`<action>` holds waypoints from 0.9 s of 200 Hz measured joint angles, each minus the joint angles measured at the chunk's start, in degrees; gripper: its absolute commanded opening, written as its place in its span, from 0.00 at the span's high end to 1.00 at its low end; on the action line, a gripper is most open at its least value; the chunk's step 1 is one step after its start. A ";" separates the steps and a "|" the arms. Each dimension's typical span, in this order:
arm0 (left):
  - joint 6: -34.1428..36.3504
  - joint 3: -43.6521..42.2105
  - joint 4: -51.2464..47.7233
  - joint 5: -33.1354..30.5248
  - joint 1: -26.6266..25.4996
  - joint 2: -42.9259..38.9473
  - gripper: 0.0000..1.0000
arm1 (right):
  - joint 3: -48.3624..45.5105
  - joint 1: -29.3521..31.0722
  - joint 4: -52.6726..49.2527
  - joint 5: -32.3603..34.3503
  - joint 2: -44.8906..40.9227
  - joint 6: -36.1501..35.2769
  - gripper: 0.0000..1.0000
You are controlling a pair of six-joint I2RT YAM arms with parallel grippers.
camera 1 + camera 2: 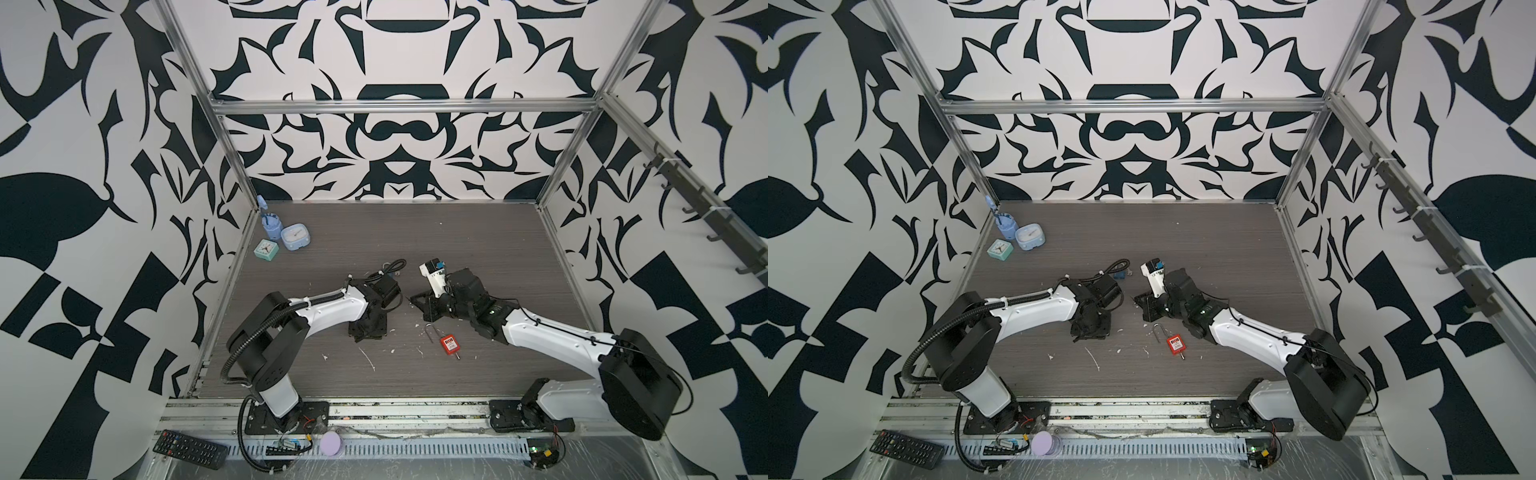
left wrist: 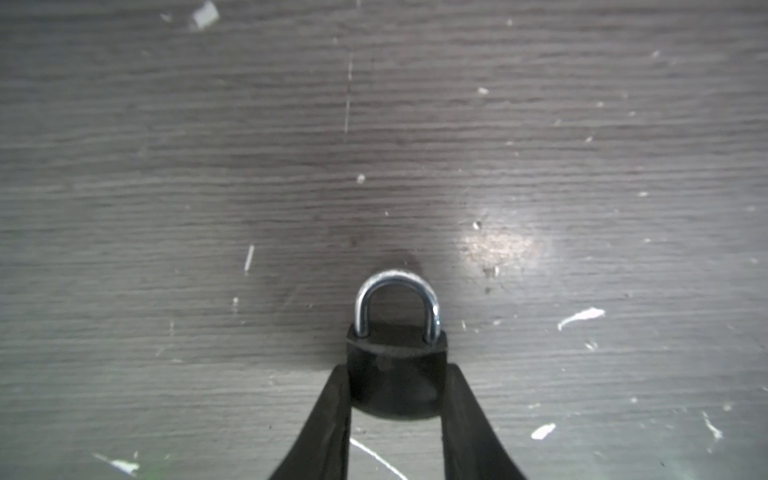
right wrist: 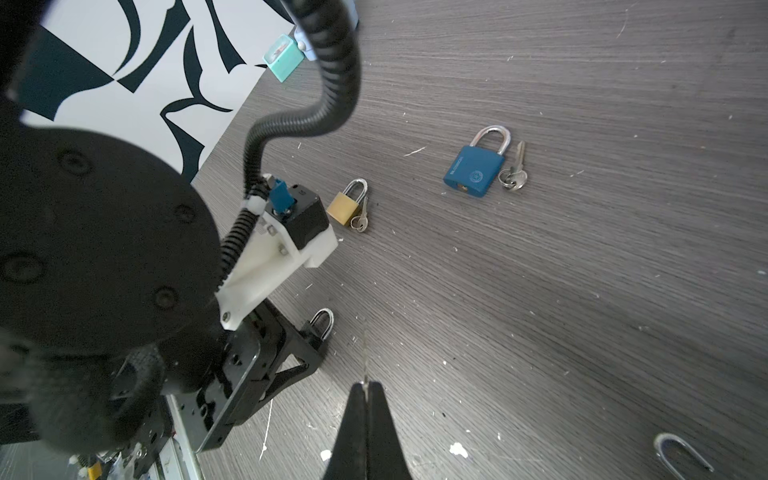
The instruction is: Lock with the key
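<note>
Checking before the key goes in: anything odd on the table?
Yes: white flakes and thin streaks litter the table, mostly toward the front near the red padlock. They look like stray debris rather than task items. Nothing looks spilled or broken otherwise.

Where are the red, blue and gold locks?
red lock [image 1: 449, 345]: in a top view, its red body.
blue lock [image 3: 473, 171]: right wrist view, its blue body.
gold lock [image 3: 342, 209]: right wrist view, its brass body.

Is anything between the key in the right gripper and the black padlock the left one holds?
Nothing visible. In the right wrist view only bare table lies between the key in the shut right gripper and the padlock in the left gripper. The keyhole does not show, so whether the left fingers cover it is unclear.
</note>
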 measured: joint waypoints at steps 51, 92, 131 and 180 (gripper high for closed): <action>0.63 0.48 -0.96 -1.46 0.00 0.02 0.16 | 0.00 0.00 0.02 -0.02 0.52 0.02 1.00; 2.27 3.19 -4.17 -4.37 0.02 -3.17 0.01 | 0.00 0.00 -0.13 -0.52 1.18 0.35 1.00; 5.07 4.22 -4.85 -8.90 3.65 -18.25 0.01 | 0.52 0.00 -0.42 -2.23 3.50 1.22 1.00; 7.37 1.31 2.25 -10.19 15.28 -34.10 0.01 | 5.44 1.77 -2.12 -6.21 12.31 2.73 1.00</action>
